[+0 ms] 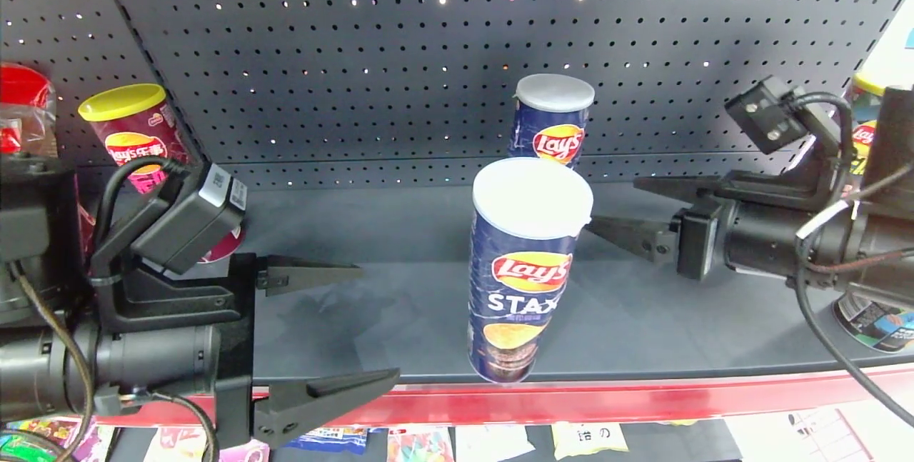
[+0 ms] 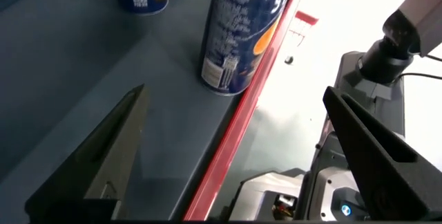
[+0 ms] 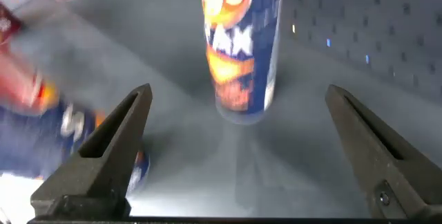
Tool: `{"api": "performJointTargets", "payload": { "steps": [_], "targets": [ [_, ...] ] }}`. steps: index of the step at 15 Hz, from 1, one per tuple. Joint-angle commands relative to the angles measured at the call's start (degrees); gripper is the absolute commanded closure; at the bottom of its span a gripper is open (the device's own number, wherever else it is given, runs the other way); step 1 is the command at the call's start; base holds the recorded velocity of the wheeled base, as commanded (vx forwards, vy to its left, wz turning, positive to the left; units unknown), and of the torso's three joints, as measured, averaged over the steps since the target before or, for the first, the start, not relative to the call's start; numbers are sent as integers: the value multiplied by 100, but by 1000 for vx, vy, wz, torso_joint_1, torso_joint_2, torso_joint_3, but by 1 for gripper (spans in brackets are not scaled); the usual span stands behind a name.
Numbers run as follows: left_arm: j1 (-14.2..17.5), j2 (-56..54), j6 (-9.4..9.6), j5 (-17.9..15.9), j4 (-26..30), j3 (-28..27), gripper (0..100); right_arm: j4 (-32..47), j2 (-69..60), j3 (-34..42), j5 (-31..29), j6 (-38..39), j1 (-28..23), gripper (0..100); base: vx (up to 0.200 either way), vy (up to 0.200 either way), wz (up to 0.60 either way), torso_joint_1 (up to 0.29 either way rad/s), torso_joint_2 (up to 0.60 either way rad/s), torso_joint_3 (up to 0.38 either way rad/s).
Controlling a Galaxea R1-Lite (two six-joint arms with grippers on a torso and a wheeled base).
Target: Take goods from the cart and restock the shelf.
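**A:** What is nearest?

**B:** The left gripper (image 1: pixel 378 325), low at the front lip of the shelf (image 1: pixel 643 319). Its jaws are spread wide, with nothing between them.

**A:** And the goods?

**B:** A tall blue front can (image 1: pixel 525 269) stands upright past those jaw tips, off to their side toward the other arm. In the left wrist view its foot sits right at the red strip (image 2: pixel 235 148) along the shelf's edge (the head view gives the white lid and the label instead).

**A:** The right gripper (image 1: pixel 611 203)?

**B:** It is level with that can's lid and also released, both jaws apart and holding nothing. From the head view, the nearer jaw tip lies just beside the lid's rim. I cannot tell whether it is touching. The right wrist view looks along the jaws and puts the back can ahead of the tips, centred on the gap between them. It also catches the front can as a blurred red and blue shape outside one jaw.

**A:** Farther in?

**B:** The back can (image 1: pixel 551 123), blue with a grey lid, stands upright behind the front one, close to the perforated back panel (image 1: pixel 400 55). The two cans are apart. The left wrist view catches just its base, beyond the gap of the left jaws.

**A:** Anything else?

**B:** A maroon can (image 1: pixel 139 133) with a yellow lid stands behind the left arm at the back of the shelf.
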Motion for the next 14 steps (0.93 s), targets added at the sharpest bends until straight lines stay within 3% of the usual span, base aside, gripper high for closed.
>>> {"api": "performJointTargets", "payload": {
  "steps": [1, 6, 10, 14],
  "targets": [
    [99, -168, 1, 11, -3, 188, 0, 29, -646, 466, 6, -16, -154, 0, 0, 0, 0, 0, 0, 0],
    [196, -309, 1, 160, -3, 372, 0, 539, -1920, 1336, 14, -25, -172, 0, 0, 0, 0, 0, 0, 0],
    [196, -318, 1, 283, 5, 469, 0, 2016, -3335, 1565, -3, -16, -190, 0, 0, 0, 0, 0, 0, 0],
    [187, -239, 36, 433, 5, 531, 0, 2569, -4109, 1837, -91, -8, -190, 0, 0, 0, 0, 0, 0, 0]
  ]
}}
